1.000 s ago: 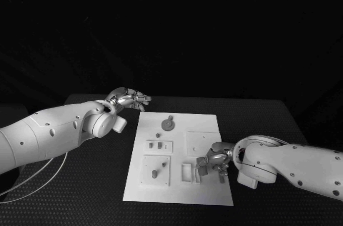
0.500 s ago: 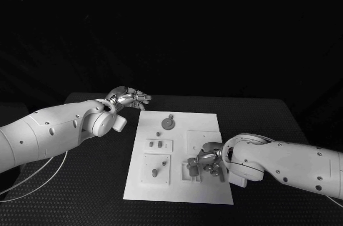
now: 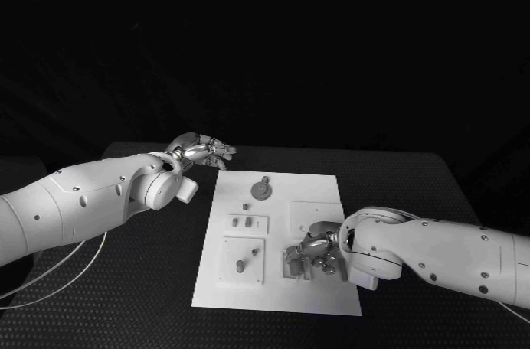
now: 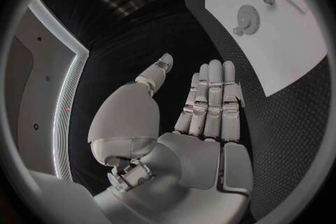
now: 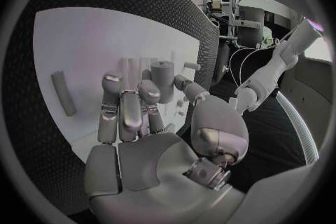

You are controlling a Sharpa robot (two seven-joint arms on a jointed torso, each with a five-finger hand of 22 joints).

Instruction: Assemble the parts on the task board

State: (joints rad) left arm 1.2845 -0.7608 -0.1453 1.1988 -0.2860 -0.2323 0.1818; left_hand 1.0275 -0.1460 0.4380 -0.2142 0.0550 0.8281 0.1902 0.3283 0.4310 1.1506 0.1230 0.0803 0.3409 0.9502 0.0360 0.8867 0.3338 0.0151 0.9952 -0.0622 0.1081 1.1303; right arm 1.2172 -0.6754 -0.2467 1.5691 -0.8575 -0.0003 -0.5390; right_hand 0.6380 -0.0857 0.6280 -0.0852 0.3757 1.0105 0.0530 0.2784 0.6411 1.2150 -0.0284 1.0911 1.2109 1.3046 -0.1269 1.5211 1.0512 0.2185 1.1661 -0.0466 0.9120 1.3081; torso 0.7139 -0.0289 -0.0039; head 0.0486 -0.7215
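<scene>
- Black, bumpy table fills the space in front of me, and the room behind it is all dark.
- Closest to me is the near end of the white task board, lying flat in the middle of the table.
- My right hand is low over the near right part of the board, just by a slot block. In the right wrist view its fingers are partly curled with nothing in them, and a short round peg stands just past the fingertips. I cannot tell if they touch it.
- A small rod lies flat on the board beside that hand.
- I think these parts are light, hard and a bit slippery, so they won't bend but could roll or tip. I would pinch the peg by its sides, near the top.
- On the near left a little peg sits in a square plate. Further up is a small holder with slots.
- Further still, a round gear lies flat near the far end of the board.
- Farthest away, my left hand rests off the board's far left corner, fingers straight and together, holding nothing.
</scene>
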